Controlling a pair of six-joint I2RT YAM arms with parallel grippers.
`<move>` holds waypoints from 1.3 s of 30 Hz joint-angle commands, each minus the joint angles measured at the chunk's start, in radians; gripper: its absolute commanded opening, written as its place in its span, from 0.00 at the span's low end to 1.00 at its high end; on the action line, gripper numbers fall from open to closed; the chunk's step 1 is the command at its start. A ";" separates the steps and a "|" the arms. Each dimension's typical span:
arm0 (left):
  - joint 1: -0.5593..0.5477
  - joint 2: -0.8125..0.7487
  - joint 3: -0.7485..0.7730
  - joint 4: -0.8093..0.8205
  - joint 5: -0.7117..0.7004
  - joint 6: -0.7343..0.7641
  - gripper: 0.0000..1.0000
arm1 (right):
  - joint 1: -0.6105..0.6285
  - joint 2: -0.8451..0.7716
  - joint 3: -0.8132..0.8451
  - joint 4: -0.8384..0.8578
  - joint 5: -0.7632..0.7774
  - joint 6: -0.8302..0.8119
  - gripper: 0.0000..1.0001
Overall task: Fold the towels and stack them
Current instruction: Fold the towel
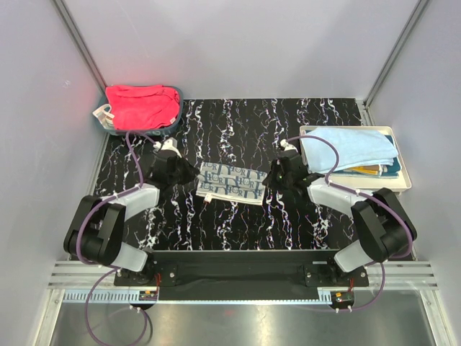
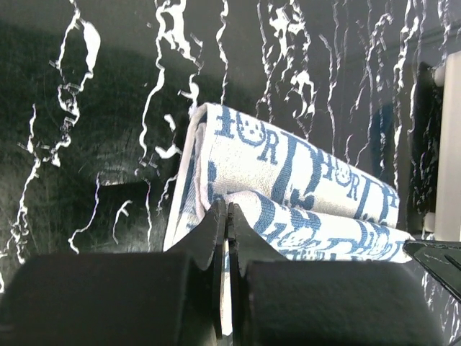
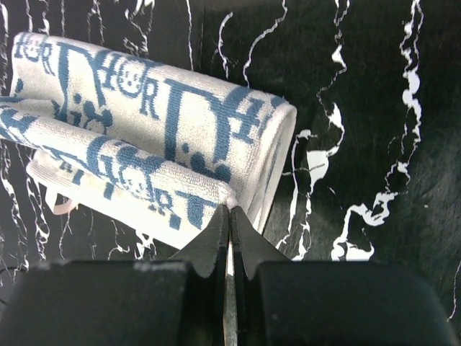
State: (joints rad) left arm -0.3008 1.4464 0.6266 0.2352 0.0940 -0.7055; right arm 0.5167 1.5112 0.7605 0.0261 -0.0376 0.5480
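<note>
A white towel with dark blue print lies partly folded on the black marbled table between my two grippers. My left gripper is shut on its left end; in the left wrist view the jaws pinch a fold of the towel. My right gripper is shut on its right end; in the right wrist view the jaws pinch the corner of the towel. A red-pink towel lies in the teal bin. A light blue towel tops a stack on the cream tray.
The teal plastic bin stands at the back left corner. The cream tray stands at the right edge, with mustard and teal cloth edges under the light blue towel. Grey walls enclose the table on three sides.
</note>
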 commanded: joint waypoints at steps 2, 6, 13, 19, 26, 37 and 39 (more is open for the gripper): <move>-0.011 -0.040 -0.021 0.052 -0.019 0.023 0.00 | 0.013 -0.037 -0.010 0.031 0.030 0.012 0.06; -0.018 -0.049 -0.033 0.049 -0.023 0.026 0.00 | 0.013 -0.046 -0.021 0.029 0.030 0.017 0.06; -0.024 -0.066 -0.048 0.033 -0.031 0.038 0.00 | 0.017 -0.055 -0.030 0.029 0.031 0.026 0.06; -0.024 -0.086 -0.051 0.015 -0.037 0.046 0.00 | 0.025 -0.072 -0.035 0.025 0.031 0.029 0.06; -0.024 -0.103 -0.067 0.006 -0.037 0.052 0.00 | 0.037 -0.063 -0.056 0.038 0.030 0.036 0.06; -0.024 -0.090 -0.107 0.016 -0.030 0.060 0.04 | 0.054 -0.060 -0.075 0.049 0.030 0.058 0.14; -0.024 -0.093 -0.107 0.009 -0.027 0.061 0.14 | 0.054 -0.072 -0.079 0.044 0.027 0.064 0.19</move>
State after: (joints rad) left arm -0.3229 1.3746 0.5247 0.2111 0.0795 -0.6613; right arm 0.5579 1.4708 0.6876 0.0376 -0.0349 0.5987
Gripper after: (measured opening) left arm 0.110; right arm 0.168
